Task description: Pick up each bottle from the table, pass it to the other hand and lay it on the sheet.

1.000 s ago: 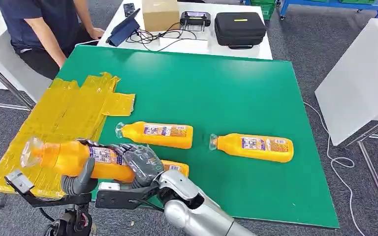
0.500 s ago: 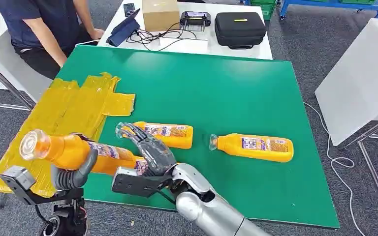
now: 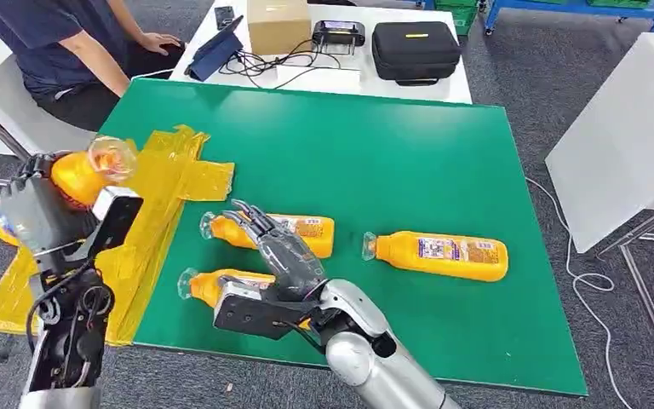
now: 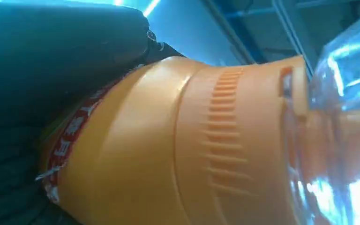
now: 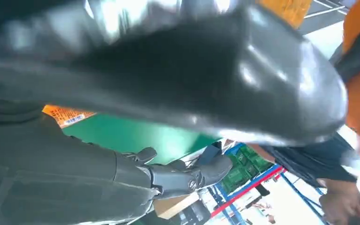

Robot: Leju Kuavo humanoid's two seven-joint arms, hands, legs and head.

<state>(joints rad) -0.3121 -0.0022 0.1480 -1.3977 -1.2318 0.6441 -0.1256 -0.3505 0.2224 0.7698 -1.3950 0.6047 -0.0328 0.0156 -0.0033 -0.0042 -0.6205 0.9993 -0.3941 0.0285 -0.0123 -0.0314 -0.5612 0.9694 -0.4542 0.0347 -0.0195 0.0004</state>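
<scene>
My left hand grips an orange juice bottle with a clear cap, lifted over the near left part of the yellow sheet. My right hand is open, fingers spread, above the green table between two lying bottles. One bottle lies just beyond that hand. Another bottle lies near the table's front edge, partly hidden by my right wrist. A third bottle lies further right.
The green table has free room across its far half. A person sits at the far left. Behind the table stand a cardboard box, a black case and cables. A white table stands at right.
My left hand has carried the held bottle away to the left over the sheet and turned it more upright. My right hand has stayed open and risen a little. The bottle near the front edge is partly uncovered.
</scene>
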